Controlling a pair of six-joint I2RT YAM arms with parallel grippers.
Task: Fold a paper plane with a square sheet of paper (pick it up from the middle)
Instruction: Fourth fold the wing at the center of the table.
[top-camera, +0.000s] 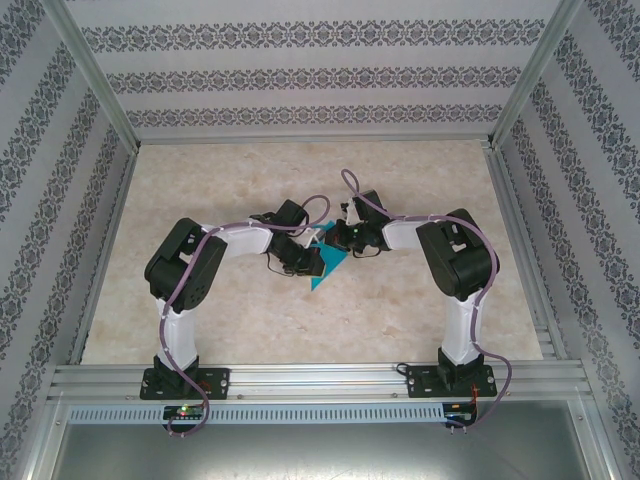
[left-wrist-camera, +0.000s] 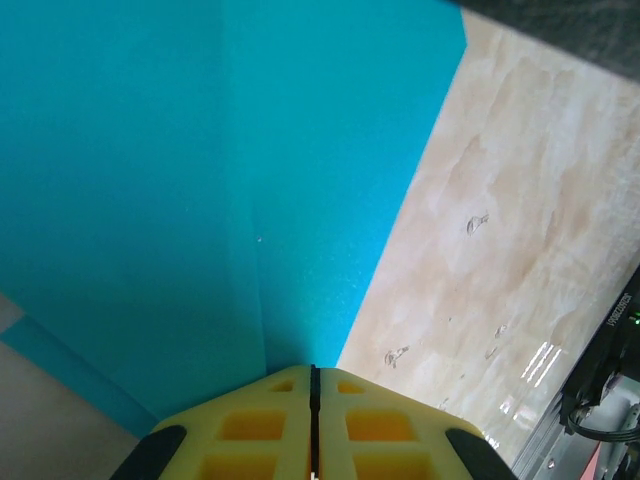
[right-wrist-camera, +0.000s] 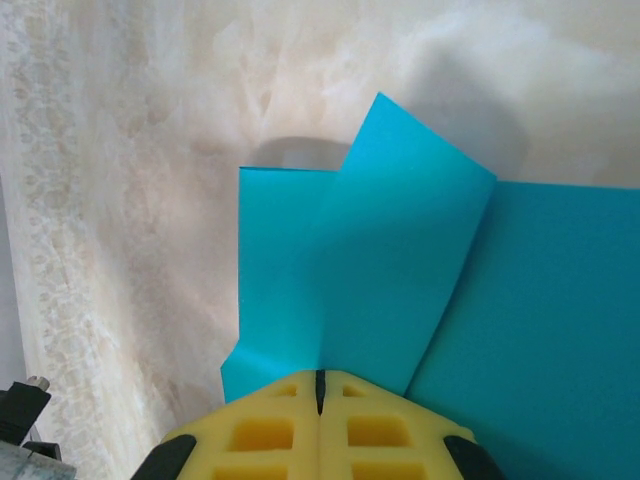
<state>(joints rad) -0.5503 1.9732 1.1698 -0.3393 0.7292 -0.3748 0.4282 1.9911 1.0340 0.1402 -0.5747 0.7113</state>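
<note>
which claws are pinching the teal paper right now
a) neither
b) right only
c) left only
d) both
d: the left claw and the right claw are each shut on the teal sheet of paper, which comes straight out of the closed seam in both wrist views.

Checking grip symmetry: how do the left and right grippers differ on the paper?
The left gripper pinches a flat stretch of the paper with one faint crease; the right gripper pinches where a folded flap overlaps. From above, left reaches in from the left, right from the right. Both are shut on the paper.
</note>
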